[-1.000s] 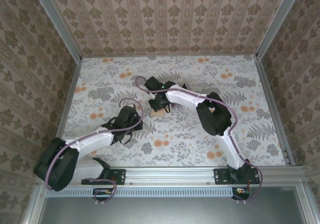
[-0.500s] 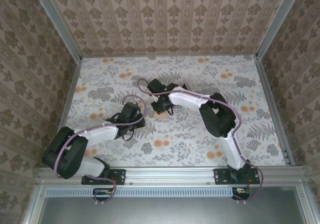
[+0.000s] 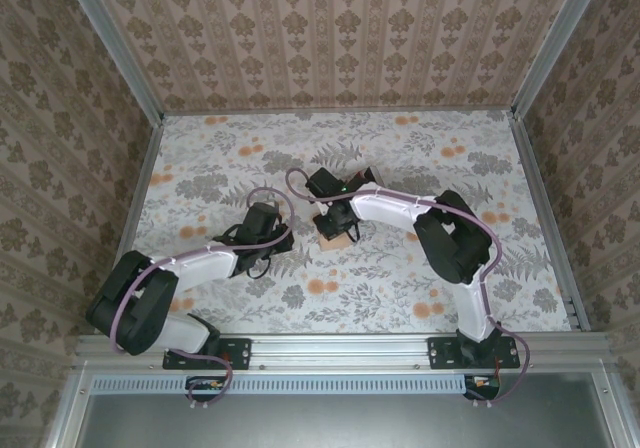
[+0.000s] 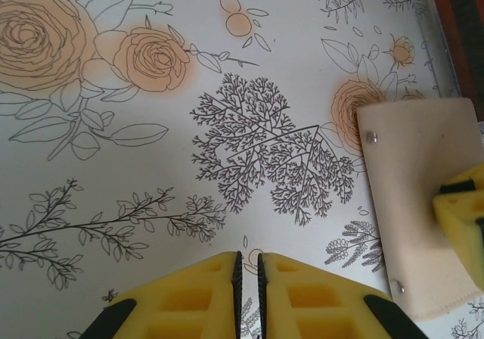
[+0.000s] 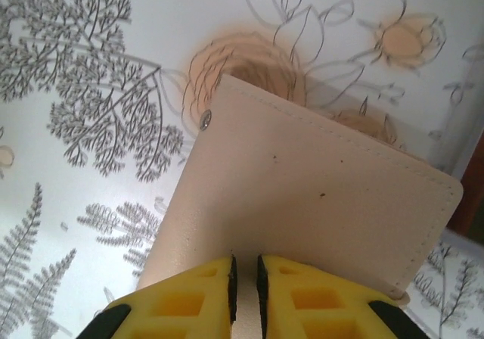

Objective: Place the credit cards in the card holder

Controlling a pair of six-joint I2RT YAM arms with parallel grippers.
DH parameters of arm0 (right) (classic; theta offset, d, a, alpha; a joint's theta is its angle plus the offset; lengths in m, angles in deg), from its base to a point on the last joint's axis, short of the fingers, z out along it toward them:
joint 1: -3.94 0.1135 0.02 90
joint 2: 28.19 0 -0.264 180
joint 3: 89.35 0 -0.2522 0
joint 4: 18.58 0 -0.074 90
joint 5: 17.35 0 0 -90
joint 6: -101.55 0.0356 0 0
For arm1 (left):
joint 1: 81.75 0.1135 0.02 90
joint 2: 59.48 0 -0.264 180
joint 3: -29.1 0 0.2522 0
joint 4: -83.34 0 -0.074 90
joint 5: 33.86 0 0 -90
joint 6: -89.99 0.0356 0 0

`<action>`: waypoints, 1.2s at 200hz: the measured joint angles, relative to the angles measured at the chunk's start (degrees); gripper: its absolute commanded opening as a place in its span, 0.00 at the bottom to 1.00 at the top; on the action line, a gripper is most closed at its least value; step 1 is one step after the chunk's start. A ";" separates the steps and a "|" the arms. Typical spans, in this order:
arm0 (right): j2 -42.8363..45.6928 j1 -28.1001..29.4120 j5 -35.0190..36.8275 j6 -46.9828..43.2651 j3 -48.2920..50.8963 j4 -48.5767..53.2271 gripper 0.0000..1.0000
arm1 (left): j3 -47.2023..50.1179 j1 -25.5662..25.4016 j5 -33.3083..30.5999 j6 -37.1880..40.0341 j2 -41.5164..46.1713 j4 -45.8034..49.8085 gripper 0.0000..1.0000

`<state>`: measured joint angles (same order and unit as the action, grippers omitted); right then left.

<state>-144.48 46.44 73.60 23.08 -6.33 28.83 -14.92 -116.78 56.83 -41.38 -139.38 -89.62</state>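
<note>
Card holder (image 3: pixel 337 236) shifted rightward; floral tabletop (image 3: pixel 500 268), patterned wallpapered walls (image 3: pixel 340 38).

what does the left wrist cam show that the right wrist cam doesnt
Left wrist view: the left gripper, fingers nearly together over floral tablecloth with nothing between them, plus two studs on the card holder and the right gripper's finger at its edge.
Right wrist view: the right gripper, fingers nearly together over the holder, and its stitched face close up.
Both: the tan holder on the tablecloth and a reddish-dark strip beside it, possibly a card.
</note>
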 measured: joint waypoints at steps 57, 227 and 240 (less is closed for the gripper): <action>3.21 0.20 -1.81 1.07 4.79 -1.68 0.22 | -2.10 -0.50 3.96 -1.09 -6.19 -4.68 0.18; 10.05 0.17 -6.14 3.98 10.56 -4.39 0.39 | -8.33 -5.07 8.35 -4.35 -16.72 -11.76 0.18; 11.96 0.13 -6.80 4.20 10.67 -4.79 0.39 | -7.69 -5.03 8.07 -4.35 -15.93 -11.74 0.17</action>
<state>-132.52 46.57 66.80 27.28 4.34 24.05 -22.61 -121.81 64.89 -45.73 -155.32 -101.36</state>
